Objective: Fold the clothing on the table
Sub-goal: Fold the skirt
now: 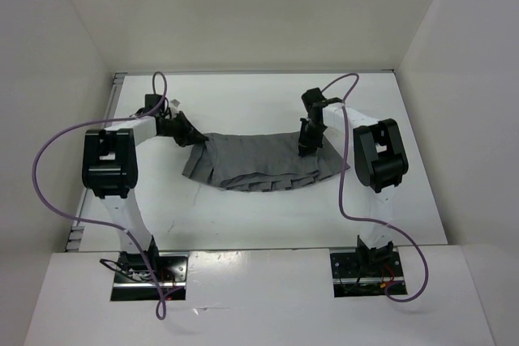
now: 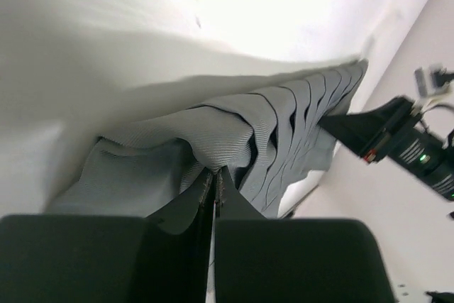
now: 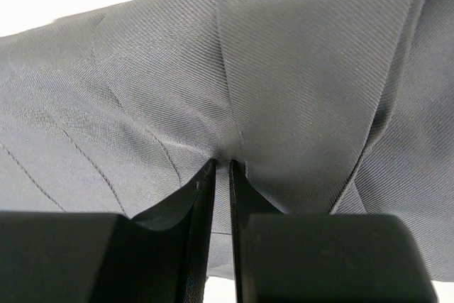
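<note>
The clothing (image 1: 259, 164) is a grey pleated skirt stretched across the middle of the white table (image 1: 243, 216), sagging in the centre. My left gripper (image 1: 199, 142) is shut on its left upper corner; in the left wrist view the jaws (image 2: 215, 175) pinch a bunched fold of the skirt (image 2: 234, 133), whose pleats run off to the right. My right gripper (image 1: 308, 150) is shut on the skirt's right part. In the right wrist view its fingers (image 3: 221, 168) clamp a tuck of the grey fabric (image 3: 284, 83), which fills nearly the whole frame.
White walls (image 1: 73, 54) close in the table on the left, back and right. Purple cables (image 1: 49, 176) loop off both arms. The right arm (image 2: 397, 143) shows dark at the far end of the skirt in the left wrist view.
</note>
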Robot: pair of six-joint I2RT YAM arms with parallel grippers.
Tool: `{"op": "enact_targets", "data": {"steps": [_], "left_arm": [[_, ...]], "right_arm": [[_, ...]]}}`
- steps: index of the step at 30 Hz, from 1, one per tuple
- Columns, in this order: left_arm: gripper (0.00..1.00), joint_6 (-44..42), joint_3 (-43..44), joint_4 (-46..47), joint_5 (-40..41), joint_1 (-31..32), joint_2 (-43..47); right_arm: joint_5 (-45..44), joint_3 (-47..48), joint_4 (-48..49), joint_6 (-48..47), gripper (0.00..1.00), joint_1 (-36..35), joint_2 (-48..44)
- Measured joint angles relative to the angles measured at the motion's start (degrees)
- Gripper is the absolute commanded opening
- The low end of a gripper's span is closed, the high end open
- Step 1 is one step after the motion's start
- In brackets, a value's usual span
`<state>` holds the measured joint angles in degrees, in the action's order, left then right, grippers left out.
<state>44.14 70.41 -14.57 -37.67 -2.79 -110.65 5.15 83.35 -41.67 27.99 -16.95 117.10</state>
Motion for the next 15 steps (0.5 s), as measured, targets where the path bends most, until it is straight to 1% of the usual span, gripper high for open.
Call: {"op": "enact_targets", "data": {"steps": [1,2,3,4,5,6,7,9,11,12,15], "left_arm": [[0.00,1.11,0.00,1.27,-0.63,-0.42,-1.07],[0.05,1.64,0.00,2.27,-1.18,-0.68,-1.90],[0.16,2.71,0.07,3.54,-1.73,-0.90,-2.71],[0.35,3.26,0.24,4.96,-2.12,-1.01,-3.58],[0.49,4.33,0.48,6.58,-2.38,-1.07,-4.35],[0.57,5.27,0.66,8.15,-2.73,-1.16,-4.90],[0.61,6.19,0.72,9.68,-3.08,-1.33,-5.31],[0.79,7.41,0.74,12.13,-3.85,-1.70,-5.42],[0.84,7.26,0.98,12.66,-4.26,-2.16,-4.52],[0.85,6.45,1.14,12.02,-4.13,-2.34,-3.72],[0.85,1.40,2.99,6.86,-2.58,-2.95,0.61]], "right_arm": [[0.04,-0.15,0.15,0.00,0.18,-0.02,-0.11],[0.07,-0.24,0.20,0.02,0.18,-0.02,-0.20],[0.22,-0.39,0.39,0.00,0.18,-0.04,-0.26],[0.42,-0.59,0.55,-0.07,0.18,-0.04,-0.39],[0.61,-0.79,0.70,-0.24,0.18,-0.04,-0.57],[0.70,-1.03,0.90,-0.39,0.18,-0.07,-0.76],[0.74,-1.33,1.09,-0.48,0.18,-0.11,-1.05],[0.63,-1.92,1.11,-0.68,0.24,-0.39,-1.86],[0.61,-2.40,0.55,-0.85,0.27,-0.85,-3.04],[0.63,-2.43,0.26,-0.96,0.27,-1.14,-3.96],[0.61,-2.38,-0.22,-1.42,0.27,-1.84,-8.02]]}}
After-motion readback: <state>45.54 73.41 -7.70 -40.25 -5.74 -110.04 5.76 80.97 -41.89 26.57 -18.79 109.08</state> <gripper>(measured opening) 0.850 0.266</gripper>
